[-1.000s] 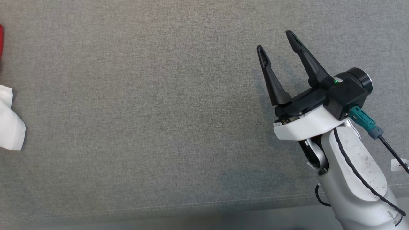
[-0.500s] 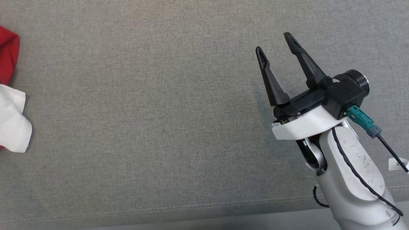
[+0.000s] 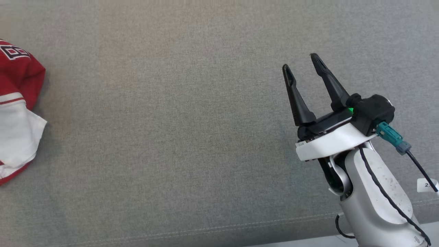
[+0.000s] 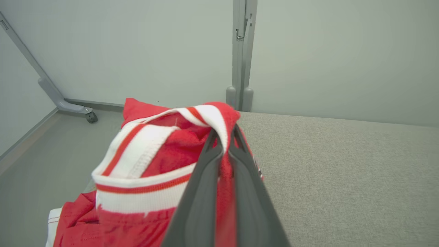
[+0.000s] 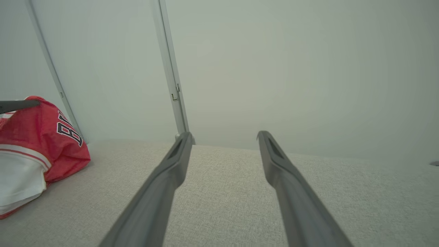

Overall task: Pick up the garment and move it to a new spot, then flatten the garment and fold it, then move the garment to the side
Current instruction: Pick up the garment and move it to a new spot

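Observation:
The garment (image 3: 19, 103) is a red and white jersey with dark lettering, bunched at the far left edge of the head view on the grey cushion. In the left wrist view my left gripper (image 4: 224, 132) is shut on a red and white striped hem of the garment (image 4: 144, 154), which stands raised in a fold. My right gripper (image 3: 299, 61) hovers open over bare fabric at the right, far from the garment. In the right wrist view its fingers (image 5: 224, 134) are spread apart, and the garment (image 5: 37, 137) lies at the left with a dark fingertip (image 5: 17, 104) of the left gripper on top.
A grey upholstered surface (image 3: 171, 137) spans the head view, with a stitched seam near its front edge (image 3: 205, 228). Behind it is a pale wall with a vertical post (image 4: 241, 51). A slanted frame leg with a caster (image 4: 91, 117) stands on the floor at the left.
More of the garment has come into the head view from the left, now showing red cloth with lettering. The right gripper sits slightly lower in that view, still open.

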{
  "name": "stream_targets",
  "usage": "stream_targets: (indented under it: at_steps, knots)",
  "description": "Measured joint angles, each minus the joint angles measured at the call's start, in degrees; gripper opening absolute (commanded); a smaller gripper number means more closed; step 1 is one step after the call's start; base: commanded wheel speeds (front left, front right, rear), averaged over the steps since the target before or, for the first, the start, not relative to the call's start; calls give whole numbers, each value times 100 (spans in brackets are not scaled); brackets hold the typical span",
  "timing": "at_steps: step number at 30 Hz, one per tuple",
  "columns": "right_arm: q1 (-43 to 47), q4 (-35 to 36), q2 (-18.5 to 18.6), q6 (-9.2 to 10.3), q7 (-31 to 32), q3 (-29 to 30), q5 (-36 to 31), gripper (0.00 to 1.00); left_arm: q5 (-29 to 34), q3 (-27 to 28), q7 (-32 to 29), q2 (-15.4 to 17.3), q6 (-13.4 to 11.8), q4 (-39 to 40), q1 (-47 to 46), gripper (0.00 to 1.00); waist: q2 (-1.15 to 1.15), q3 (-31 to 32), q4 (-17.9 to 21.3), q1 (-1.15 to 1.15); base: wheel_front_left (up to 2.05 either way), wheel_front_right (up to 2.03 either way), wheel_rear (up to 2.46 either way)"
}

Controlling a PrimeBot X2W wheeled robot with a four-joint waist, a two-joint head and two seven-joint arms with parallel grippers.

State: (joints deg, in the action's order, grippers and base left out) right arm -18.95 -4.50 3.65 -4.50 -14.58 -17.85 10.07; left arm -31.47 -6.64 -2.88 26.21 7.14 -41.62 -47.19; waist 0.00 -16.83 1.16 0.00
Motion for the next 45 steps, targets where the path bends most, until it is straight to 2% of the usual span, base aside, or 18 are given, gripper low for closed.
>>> stream_targets:
  at_steps: [9,20,24,27,32,38,45]
  knots:
    - [354,-65,-20,-22,0,29,170,100,-219,-877,5,-135,0,810,74,0,0,601,193,0,0,0,0]
    - [623,-87,-36,-51,0,156,377,100,-713,-2290,-120,-717,2,2062,73,0,0,1115,563,0,0,0,0]
    - [666,-77,-40,-53,0,223,414,100,-1158,-2516,-147,-1077,3,2530,-24,0,0,1223,726,0,0,0,0]
    - [693,-31,-42,-54,0,261,436,100,-1463,-2275,46,-1157,35,2769,-221,0,0,1269,841,0,0,0,0]
    - [829,47,-41,-53,0,423,461,100,-1722,-1859,190,-984,35,2503,-160,0,0,1251,961,0,0,0,0]
    - [905,67,-46,-55,0,483,460,100,-1763,-1889,203,-799,35,1731,1076,0,0,1137,912,0,0,0,0]
    - [905,42,-48,-103,0,467,453,100,-1602,-1965,762,-743,32,982,1977,0,0,1075,765,0,0,0,0]
